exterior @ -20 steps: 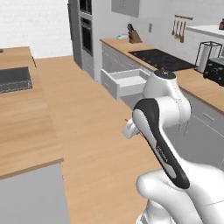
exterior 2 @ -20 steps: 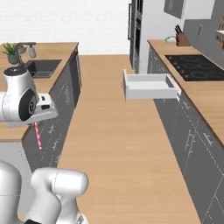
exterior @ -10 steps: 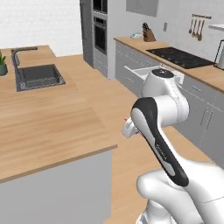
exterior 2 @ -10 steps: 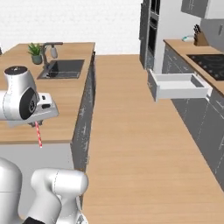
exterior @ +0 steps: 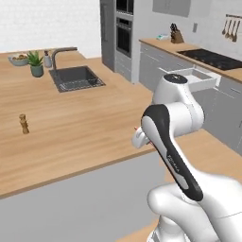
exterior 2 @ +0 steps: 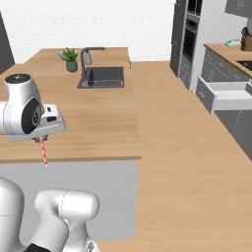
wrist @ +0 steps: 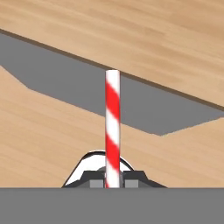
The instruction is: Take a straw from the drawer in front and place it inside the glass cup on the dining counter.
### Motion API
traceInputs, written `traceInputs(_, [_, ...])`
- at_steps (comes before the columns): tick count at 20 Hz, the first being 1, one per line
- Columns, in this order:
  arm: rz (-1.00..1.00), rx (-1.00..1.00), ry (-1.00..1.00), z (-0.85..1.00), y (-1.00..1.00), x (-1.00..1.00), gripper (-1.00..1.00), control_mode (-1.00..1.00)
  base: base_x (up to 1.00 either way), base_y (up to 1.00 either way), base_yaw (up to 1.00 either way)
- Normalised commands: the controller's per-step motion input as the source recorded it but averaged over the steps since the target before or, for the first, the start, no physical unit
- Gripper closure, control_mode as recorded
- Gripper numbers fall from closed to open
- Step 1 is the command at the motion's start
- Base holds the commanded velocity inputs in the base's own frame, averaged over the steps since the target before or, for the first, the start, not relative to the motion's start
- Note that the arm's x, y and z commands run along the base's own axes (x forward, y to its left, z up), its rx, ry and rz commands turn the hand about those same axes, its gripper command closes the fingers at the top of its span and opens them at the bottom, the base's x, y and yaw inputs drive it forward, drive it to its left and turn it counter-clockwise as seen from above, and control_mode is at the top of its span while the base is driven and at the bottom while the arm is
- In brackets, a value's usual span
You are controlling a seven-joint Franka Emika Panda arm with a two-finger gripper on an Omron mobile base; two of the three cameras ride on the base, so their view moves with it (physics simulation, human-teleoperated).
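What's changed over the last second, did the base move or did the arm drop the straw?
The base turned and drove toward the dining counter: the sink and plant have come into fuller view, and the open drawer has slid off to the right. Nothing was let go. The gripper stays shut on the straw, which hangs down as before, and the arm's pose is unchanged.

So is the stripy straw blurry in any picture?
Hand view: the red-and-white striped straw looks sharp, held in the shut gripper. Right base view: it's small with slightly soft stripes. Left base view: just a red sliver beside the white arm.
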Motion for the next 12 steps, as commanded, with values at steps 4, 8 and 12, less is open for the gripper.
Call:
traceInputs(4, [0.00, 0.00, 0.00, 0.00, 0.00, 0.00, 1.00, 1.00, 0.00, 1.00, -0.05])
traceInputs(8, [0.00, 0.00, 0.00, 0.00, 0.00, 0.00, 1.00, 1.00, 0.00, 1.00, -0.09])
traceInputs(12, [0.00, 0.00, 0.00, 0.00, 0.00, 0.00, 1.00, 1.00, 0.00, 1.00, -0.14])
